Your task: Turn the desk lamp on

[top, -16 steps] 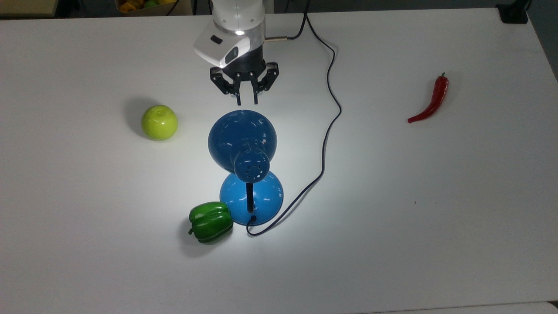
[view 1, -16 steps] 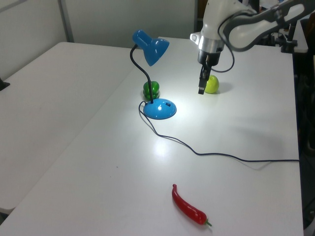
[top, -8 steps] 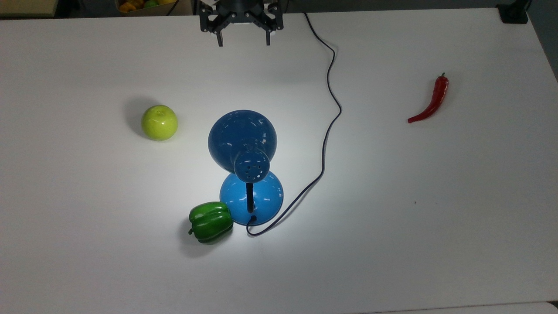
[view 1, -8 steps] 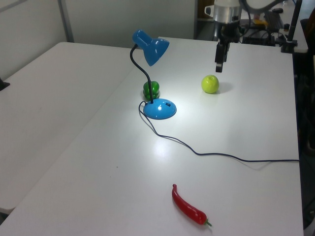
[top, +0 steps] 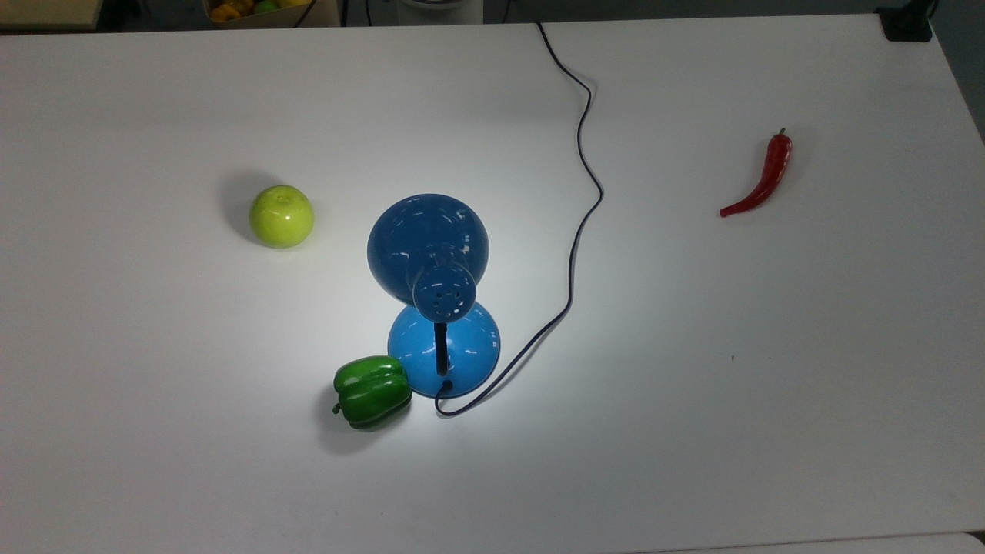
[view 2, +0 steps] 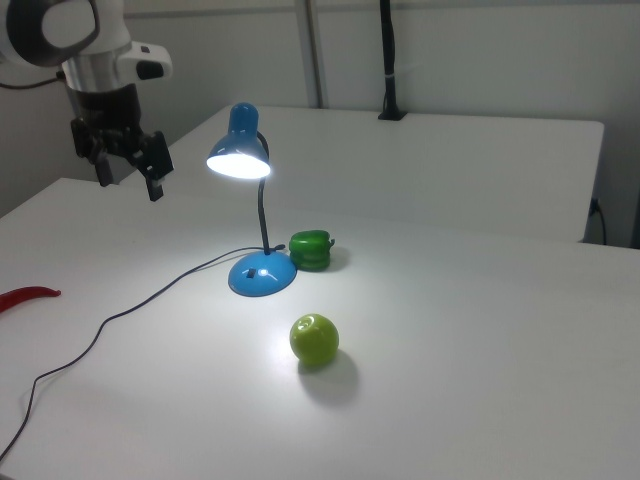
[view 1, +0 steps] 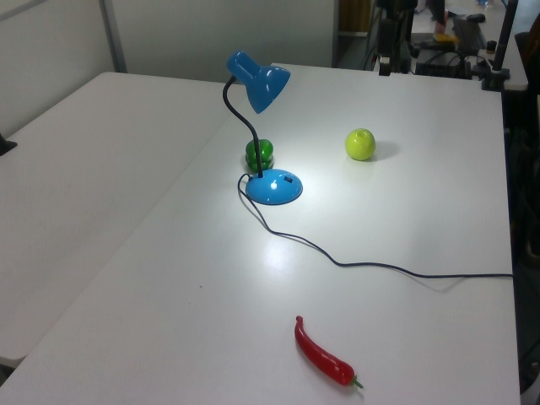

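The desk lamp stands mid-table, its blue dome shade [top: 428, 245] tilted over its round blue base [top: 444, 350]. In the right view the shade [view 2: 238, 155] glows white underneath and throws a bright pool of light around the base [view 2: 263, 274]. Its thin black cord [top: 581, 200] snakes off toward the top view's top edge. My gripper [view 2: 128, 182] hangs open and empty in the air, well off to the right view's left of the lamp and touching nothing. In the left view the gripper [view 1: 386, 59] is high beyond the table's far edge.
On the white table [top: 769, 346] a green apple [top: 282, 216] lies to the top view's left of the shade. A green bell pepper [top: 372, 391] sits against the base. A red chili [top: 758, 175] lies far to the top view's right.
The gripper, with fingers close together near the shade a second ago, has opened and pulled back up and away, leaving the top view. The lamp stays lit.
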